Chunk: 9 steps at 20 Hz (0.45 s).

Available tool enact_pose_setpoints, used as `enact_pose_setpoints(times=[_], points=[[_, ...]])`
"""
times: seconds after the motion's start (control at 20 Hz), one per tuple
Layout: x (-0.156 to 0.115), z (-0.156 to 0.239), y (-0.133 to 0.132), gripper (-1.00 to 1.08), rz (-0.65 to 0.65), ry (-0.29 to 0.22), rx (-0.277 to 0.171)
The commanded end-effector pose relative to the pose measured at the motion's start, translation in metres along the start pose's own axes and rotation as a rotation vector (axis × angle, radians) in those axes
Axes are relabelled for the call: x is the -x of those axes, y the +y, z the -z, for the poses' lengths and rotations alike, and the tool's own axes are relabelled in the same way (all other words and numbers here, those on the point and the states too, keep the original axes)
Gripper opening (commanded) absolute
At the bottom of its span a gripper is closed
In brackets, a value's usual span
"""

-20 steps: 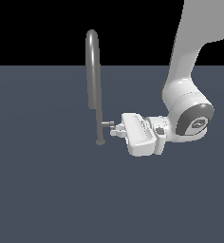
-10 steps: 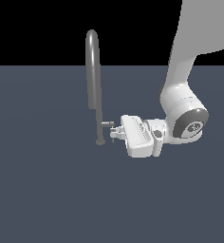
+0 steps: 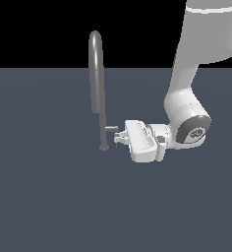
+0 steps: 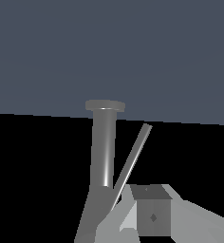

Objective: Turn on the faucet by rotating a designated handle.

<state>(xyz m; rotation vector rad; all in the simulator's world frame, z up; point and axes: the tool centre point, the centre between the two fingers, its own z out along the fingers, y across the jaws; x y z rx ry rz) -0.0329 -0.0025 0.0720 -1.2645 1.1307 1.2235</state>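
The faucet (image 3: 96, 83) is a slim grey pipe with a high arched spout and stands on a small round base (image 3: 103, 146). Its handle (image 3: 111, 129) is a short stub that juts from the low stem toward the exterior view's right. My gripper (image 3: 118, 138) lies level, right next to the stub's end, with its fingers close together and nothing between them. In the wrist view the stem (image 4: 104, 147) and the thin lever rod (image 4: 133, 159) are close ahead, and one fingertip (image 4: 152, 216) is beside the rod's lower end.
The faucet stands on a flat dark blue-grey floor (image 3: 49, 197). My white arm (image 3: 187, 103) comes down from the upper right of the exterior view. No other objects show.
My wrist and gripper have crept slightly lower and toward the faucet. The faucet and its handle look unchanged.
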Motion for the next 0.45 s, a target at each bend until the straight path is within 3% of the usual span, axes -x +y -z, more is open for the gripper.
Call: enact_pose_setpoints(times=[0.0, 0.4], points=[[-0.018, 0.000, -0.001, -1.00, -0.021, 0.010, -0.010], [-0.042, 0.001, -0.009, -1.00, -0.046, 0.015, -0.015]])
